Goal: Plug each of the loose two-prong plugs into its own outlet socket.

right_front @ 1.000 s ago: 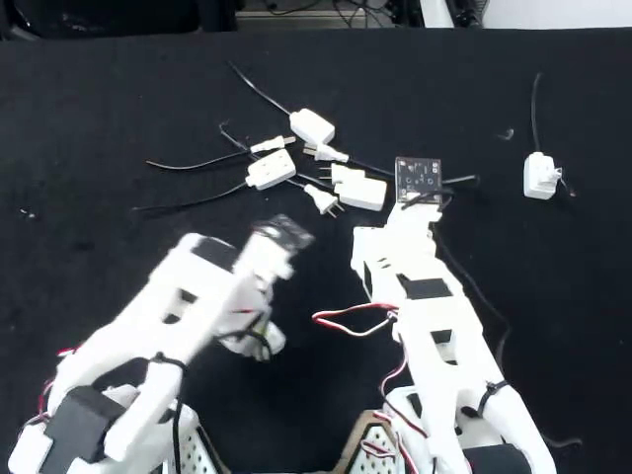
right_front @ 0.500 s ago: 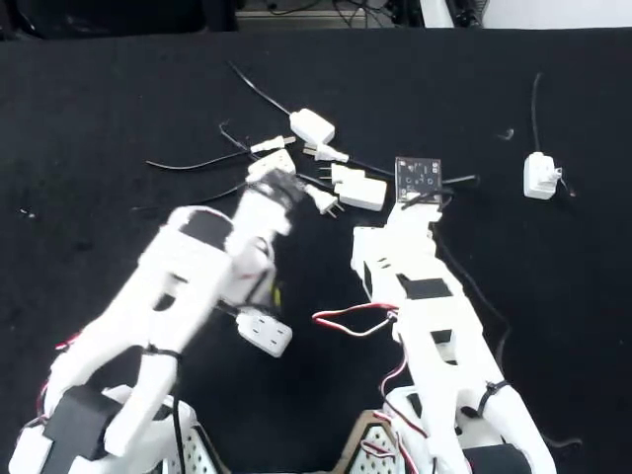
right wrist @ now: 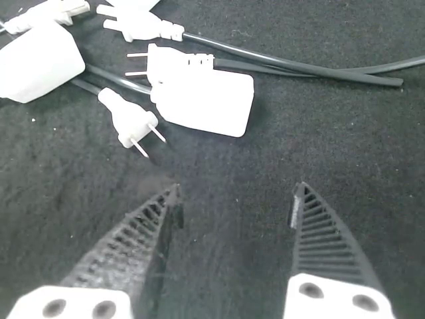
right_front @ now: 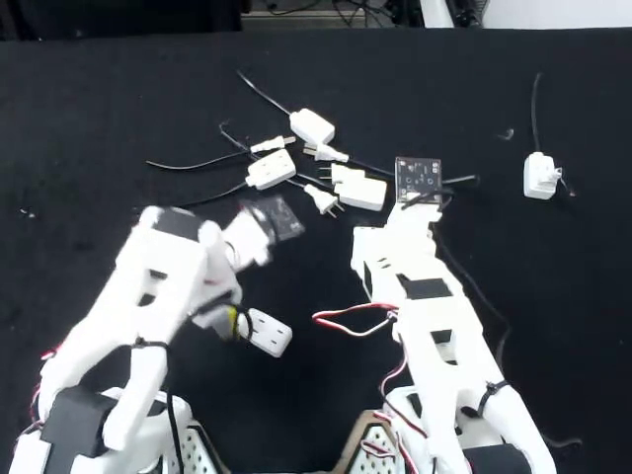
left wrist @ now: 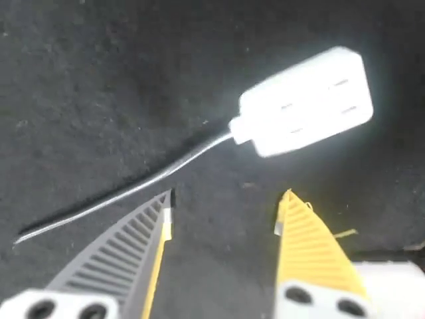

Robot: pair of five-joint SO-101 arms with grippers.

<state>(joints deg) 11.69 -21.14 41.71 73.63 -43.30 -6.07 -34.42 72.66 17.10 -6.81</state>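
Black surface (right_front: 553, 296) w/ a cluster of white plugs & sockets at the far middle. L end effector (left wrist: 226, 193) is released, nothing btwn its fingers, hanging just short of a corded socket (left wrist: 302, 103) that lies flat, slots up. Half a sec ago the L arm was stretched out over another socket, in the cluster. It has since risen a bit & edged left, so no grab was made. A 2nd socket (right_front: 265, 333) sits in the far cluster, same spot as half a sec ago. R end effector (right wrist: 236, 189) is also released & empty, parked near a loose plug (right wrist: 129, 126) just beside an adapter (right wrist: 202, 96). R arm hasn't moved. Meaning: prob. just one plug mated yet, at the far right. L looks to be re-lining on the socket, and R's plug waits untouched.
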